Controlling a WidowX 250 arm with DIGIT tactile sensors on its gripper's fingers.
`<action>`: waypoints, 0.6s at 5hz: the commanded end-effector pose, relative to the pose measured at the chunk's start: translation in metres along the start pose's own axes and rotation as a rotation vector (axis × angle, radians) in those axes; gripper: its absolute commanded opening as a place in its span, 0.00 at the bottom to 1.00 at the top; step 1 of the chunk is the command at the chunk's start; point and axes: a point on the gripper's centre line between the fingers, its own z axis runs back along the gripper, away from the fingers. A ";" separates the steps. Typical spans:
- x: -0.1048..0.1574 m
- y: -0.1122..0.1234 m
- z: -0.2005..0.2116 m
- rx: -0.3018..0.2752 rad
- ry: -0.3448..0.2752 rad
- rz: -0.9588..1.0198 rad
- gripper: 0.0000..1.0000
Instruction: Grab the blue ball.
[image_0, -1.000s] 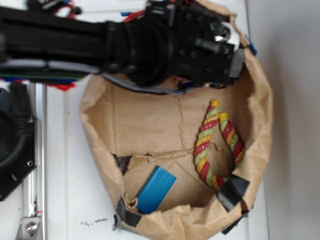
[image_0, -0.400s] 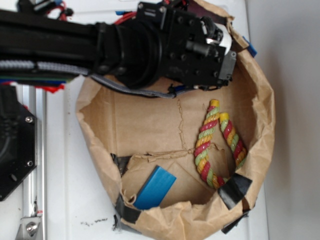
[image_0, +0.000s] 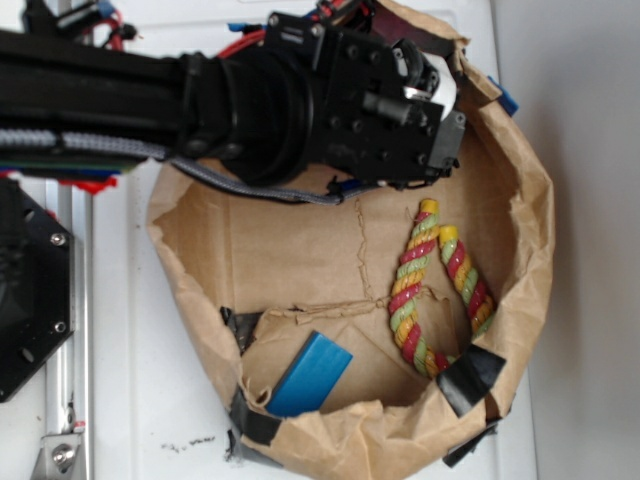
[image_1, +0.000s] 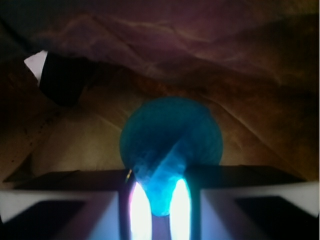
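Observation:
In the wrist view the blue ball (image_1: 170, 137) fills the centre, a teal textured sphere. Its lower part is pinched to a narrow neck between my two fingers, and the gripper (image_1: 159, 172) is shut on it, with crumpled brown paper right behind. In the exterior view the gripper (image_0: 445, 112) is at the top right inside the paper bag (image_0: 530, 250), close to its back wall. The black wrist hides the ball there.
A red, yellow and green rope toy (image_0: 440, 290) lies looped on the bag floor at right. A flat blue block (image_0: 310, 375) lies near the front wall. Black tape (image_0: 467, 380) patches the bag's rim. A metal rail (image_0: 75, 300) runs along the left.
The arm and gripper have shifted a little to the left in the exterior view. The bag's left wall has bulged outward slightly. Rope toy and block have stayed put.

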 end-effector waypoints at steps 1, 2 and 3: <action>0.011 -0.005 0.013 -0.056 -0.045 0.002 0.00; 0.012 -0.014 0.024 -0.154 -0.051 -0.128 0.00; 0.008 -0.022 0.060 -0.283 -0.050 -0.238 0.00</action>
